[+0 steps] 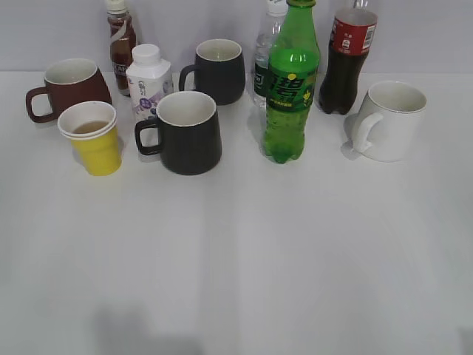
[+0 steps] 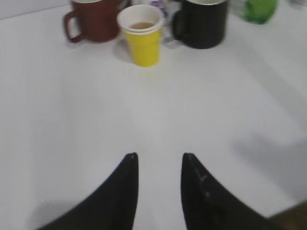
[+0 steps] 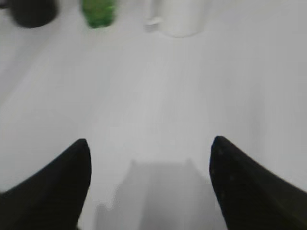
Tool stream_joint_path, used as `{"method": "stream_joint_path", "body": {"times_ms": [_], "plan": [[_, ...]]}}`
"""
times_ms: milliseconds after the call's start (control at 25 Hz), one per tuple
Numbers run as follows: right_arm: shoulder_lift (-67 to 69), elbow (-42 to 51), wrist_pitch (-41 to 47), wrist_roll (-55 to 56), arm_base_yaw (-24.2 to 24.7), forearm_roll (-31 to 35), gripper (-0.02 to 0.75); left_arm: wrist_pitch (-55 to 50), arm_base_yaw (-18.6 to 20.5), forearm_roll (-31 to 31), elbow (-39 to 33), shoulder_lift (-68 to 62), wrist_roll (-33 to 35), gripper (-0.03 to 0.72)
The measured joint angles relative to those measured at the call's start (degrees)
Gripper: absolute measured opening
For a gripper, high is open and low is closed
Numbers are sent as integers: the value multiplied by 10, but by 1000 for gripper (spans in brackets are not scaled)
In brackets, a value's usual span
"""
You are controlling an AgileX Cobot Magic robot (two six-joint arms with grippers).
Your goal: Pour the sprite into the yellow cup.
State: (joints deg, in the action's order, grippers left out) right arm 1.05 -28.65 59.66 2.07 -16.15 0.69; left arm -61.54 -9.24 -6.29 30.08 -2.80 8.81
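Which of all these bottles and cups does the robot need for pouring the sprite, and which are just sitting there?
Needed:
sprite
yellow cup

Just sitting there:
brown mug
two black mugs
white mug
cola bottle
water bottle
small white bottle
brown drink bottle

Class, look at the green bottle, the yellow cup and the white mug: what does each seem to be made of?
Green bottle: likely translucent plastic, glossy; light passes through it.
Yellow cup: probably paper, matte, with a thin rolled white rim.
White mug: apparently glazed ceramic; thick wall, smooth sheen.
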Motion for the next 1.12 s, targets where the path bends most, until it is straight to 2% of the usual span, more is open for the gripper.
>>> {"method": "stream_joint_path", "body": {"times_ms": [120,240,1120], "plan": [[0,0,0,1,71,0,575,0,68,-1,0,0,0,240],[0,0,0,1,95,0,575,0,100,-1,0,12,0,239],[-15,1,0,0,97,1,575,0,97,-1,-1,32,0,239]]}}
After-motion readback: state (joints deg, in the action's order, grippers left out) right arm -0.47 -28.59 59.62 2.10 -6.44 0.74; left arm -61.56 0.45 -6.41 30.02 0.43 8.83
